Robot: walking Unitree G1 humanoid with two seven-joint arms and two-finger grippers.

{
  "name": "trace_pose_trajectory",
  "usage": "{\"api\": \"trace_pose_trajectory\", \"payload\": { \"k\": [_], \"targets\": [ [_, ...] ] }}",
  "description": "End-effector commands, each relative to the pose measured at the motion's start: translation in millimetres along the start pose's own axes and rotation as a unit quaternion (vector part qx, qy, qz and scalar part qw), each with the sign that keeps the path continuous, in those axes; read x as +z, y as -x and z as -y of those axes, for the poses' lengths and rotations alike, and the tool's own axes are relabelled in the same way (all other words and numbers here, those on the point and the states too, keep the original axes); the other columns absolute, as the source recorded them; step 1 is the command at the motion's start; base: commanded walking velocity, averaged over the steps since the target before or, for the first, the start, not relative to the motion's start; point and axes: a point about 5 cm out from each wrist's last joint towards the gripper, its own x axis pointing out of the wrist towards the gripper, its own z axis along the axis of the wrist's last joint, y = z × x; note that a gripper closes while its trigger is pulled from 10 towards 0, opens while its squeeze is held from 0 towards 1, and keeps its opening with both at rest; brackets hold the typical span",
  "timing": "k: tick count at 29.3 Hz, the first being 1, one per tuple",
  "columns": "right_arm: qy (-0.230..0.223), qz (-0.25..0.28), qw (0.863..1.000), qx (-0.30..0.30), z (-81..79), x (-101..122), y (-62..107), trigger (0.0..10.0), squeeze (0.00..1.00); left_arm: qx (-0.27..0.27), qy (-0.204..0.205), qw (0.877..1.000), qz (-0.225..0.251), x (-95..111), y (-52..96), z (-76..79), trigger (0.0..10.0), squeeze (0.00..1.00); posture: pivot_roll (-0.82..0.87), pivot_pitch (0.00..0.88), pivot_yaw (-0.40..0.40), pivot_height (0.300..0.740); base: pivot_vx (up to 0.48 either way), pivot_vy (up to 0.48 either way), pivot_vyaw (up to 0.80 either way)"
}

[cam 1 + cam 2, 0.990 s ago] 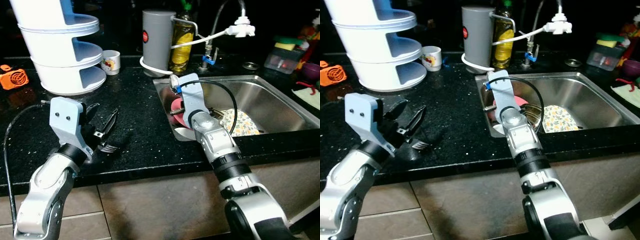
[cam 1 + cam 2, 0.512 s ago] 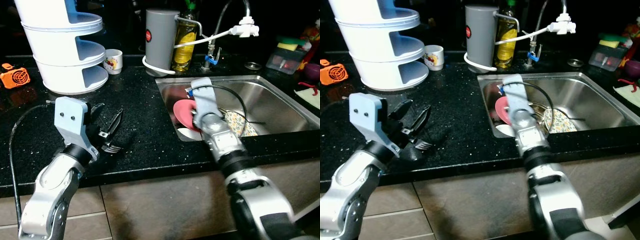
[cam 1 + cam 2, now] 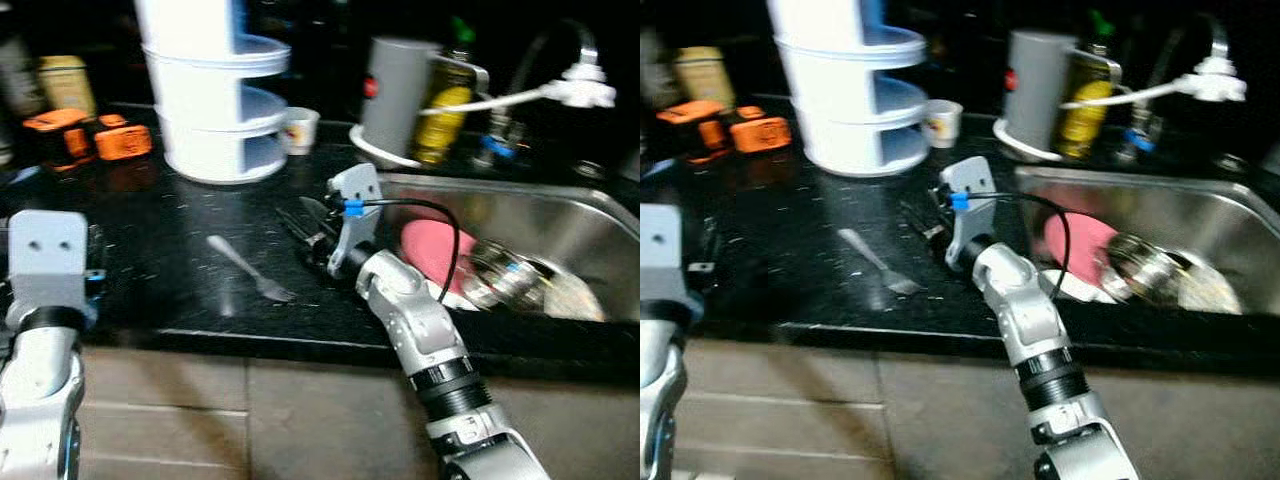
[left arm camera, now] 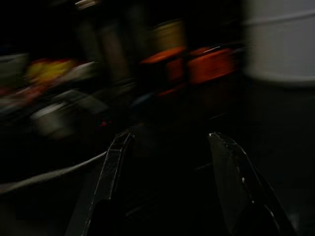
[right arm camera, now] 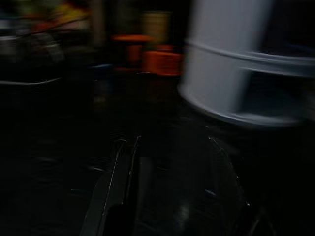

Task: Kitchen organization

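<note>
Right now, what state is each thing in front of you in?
Fork: lying flat on the black counter, free.
Pink plate: in the sink.
Small cup: upright by the white tiered rack.
Left gripper: open, empty.
Right gripper: open, over the counter.

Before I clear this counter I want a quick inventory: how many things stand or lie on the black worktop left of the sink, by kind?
Fork: 1
White tiered rack: 1
Small cup: 1
Grey canister: 1
Orange items: 2, though blur makes their exact number uncertain
Yellow-labelled jar: 1
Total: more than 7, counting the other things at the far left
</note>
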Motion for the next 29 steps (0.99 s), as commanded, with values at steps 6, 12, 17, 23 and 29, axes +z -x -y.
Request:
{"api": "trace_pose_trajectory", "payload": {
  "k": [6, 12, 17, 23, 29],
  "targets": [
    [0.076, -0.108, 0.989, -0.068, 7.2, -14, -5.0, 10.0, 0.00, 0.005, -0.005, 1.000, -0.025, -13, 9.7, 3.6, 10.0, 0.00, 0.06, 0.000, -0.094, 0.740, 0.000, 0.000, 0.26],
    [0.080, -0.180, 0.976, -0.091, 8.4, -24, -1.9, 10.0, 0.00, -0.010, 0.007, 1.000, -0.026, -14, 14.1, 17.2, 10.0, 0.00, 0.06, 0.000, -0.092, 0.740, 0.000, 0.000, 0.00],
    [0.065, -0.219, 0.966, -0.118, 15.8, -28, 1.6, 10.0, 0.00, -0.015, 0.011, 1.000, -0.024, -12, 13.3, 20.9, 10.0, 0.00, 0.06, 0.000, -0.093, 0.740, 0.000, 0.000, 0.00],
    [0.050, -0.278, 0.948, -0.145, 25.8, -30, 8.8, 10.0, 0.00, -0.021, 0.018, 0.999, -0.020, -11, 13.4, 26.2, 10.0, 0.00, 0.06, 0.000, -0.092, 0.740, 0.000, 0.000, 0.00],
    [0.008, -0.364, 0.925, -0.111, 16.7, -42, 24.1, 2.9, 0.00, -0.024, 0.023, 0.999, -0.019, -9, 15.2, 30.5, 10.0, 0.00, 0.05, 0.000, -0.100, 0.740, 0.000, 0.000, 0.00]
  ]
}}
